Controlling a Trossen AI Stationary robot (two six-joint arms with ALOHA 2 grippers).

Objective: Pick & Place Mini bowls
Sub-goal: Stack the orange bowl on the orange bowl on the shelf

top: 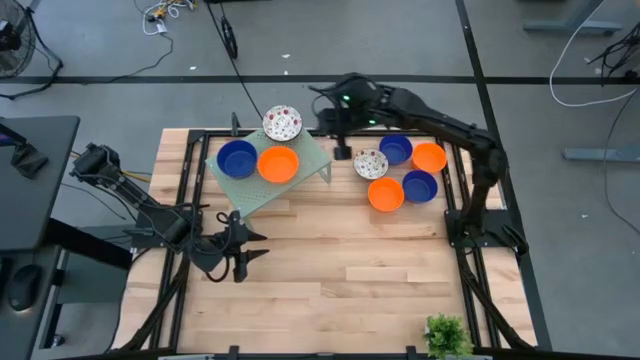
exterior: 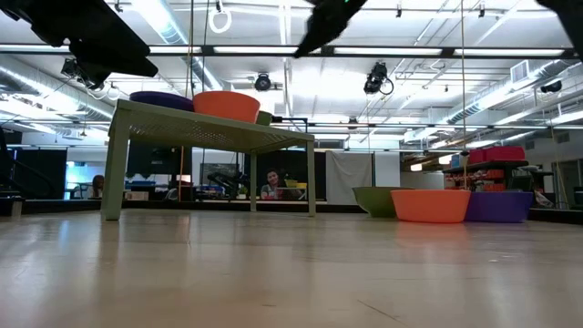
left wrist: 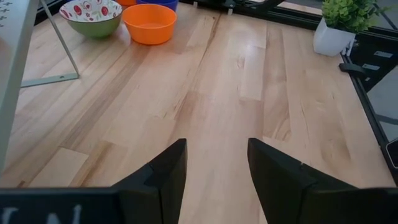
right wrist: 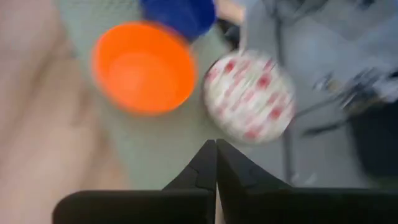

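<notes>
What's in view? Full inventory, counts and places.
Rack: 1, pale green, perforated, table's left-centre rear.
Bowls on rack: 3; blue, orange, speckled white.
Bowls on table right of rack: 5; speckled, two blue, two orange.
Potted plant: 1, green in white pot, front right edge.
Table: 1, light wood.
Left pincer: open, empty, well above left-centre of table.
Right pincer: shut, empty, above rack's rear edge.
</notes>
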